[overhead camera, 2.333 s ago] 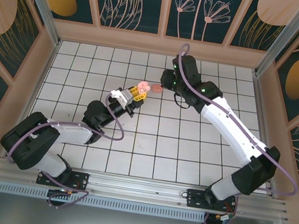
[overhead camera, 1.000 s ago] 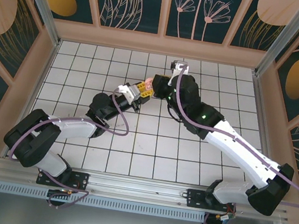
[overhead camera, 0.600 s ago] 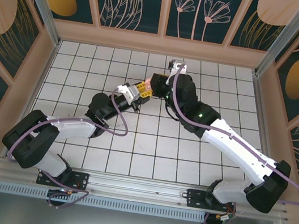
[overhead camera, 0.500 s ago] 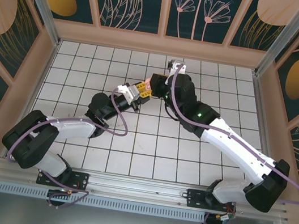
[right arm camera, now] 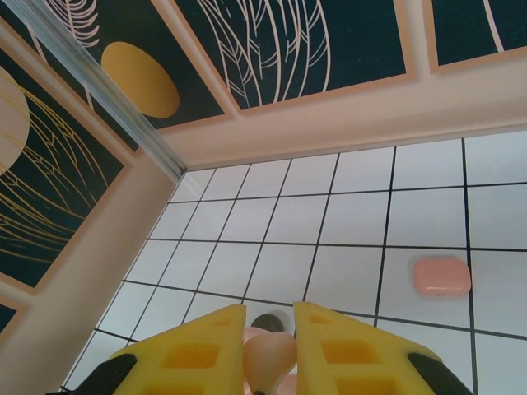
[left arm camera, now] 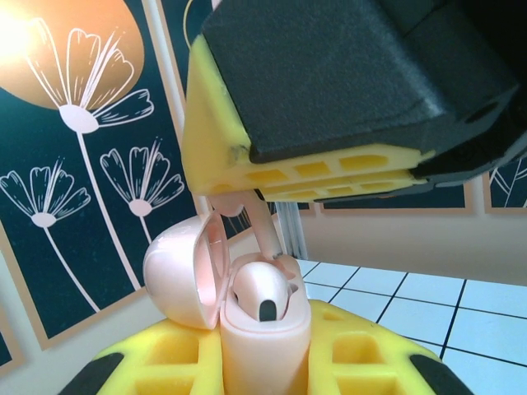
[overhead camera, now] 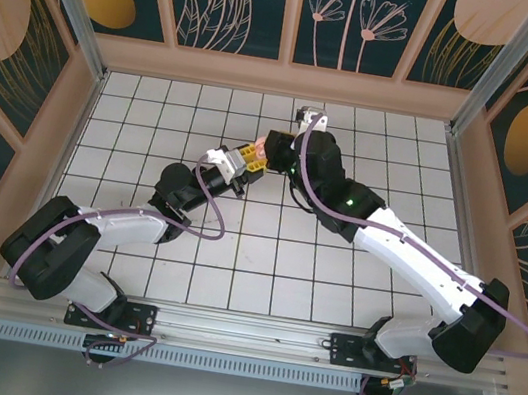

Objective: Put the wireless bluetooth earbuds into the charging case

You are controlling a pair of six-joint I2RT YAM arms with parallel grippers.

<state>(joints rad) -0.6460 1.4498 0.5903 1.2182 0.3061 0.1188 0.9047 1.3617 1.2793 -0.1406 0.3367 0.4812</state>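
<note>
My left gripper [overhead camera: 243, 160] [left arm camera: 263, 355] is shut on the pale pink charging case [left arm camera: 265, 339] [overhead camera: 258, 153], holding it upright above the tiles with its lid [left arm camera: 183, 278] swung open to the left. One pale pink earbud [left arm camera: 259, 290] sits in the case. My right gripper [overhead camera: 274, 147] [right arm camera: 270, 313] hangs right above the case, shut on a second pale pink earbud [right arm camera: 270, 355]. That earbud's stem [left arm camera: 263, 234] points down into the case behind the seated earbud. The right gripper's yellow and black fingers [left arm camera: 305, 169] loom over the case in the left wrist view.
A closed coral-salmon case [right arm camera: 442, 276] lies on the white tiled floor [right arm camera: 354, 214] ahead and to the right of the right gripper. Patterned walls [overhead camera: 295, 10] with a pale wooden frame close in the floor on three sides.
The right gripper swung in from the right with its earbud to just above the case, while the left gripper shifted the case slightly up and right. Over the last half second both barely moved.
</note>
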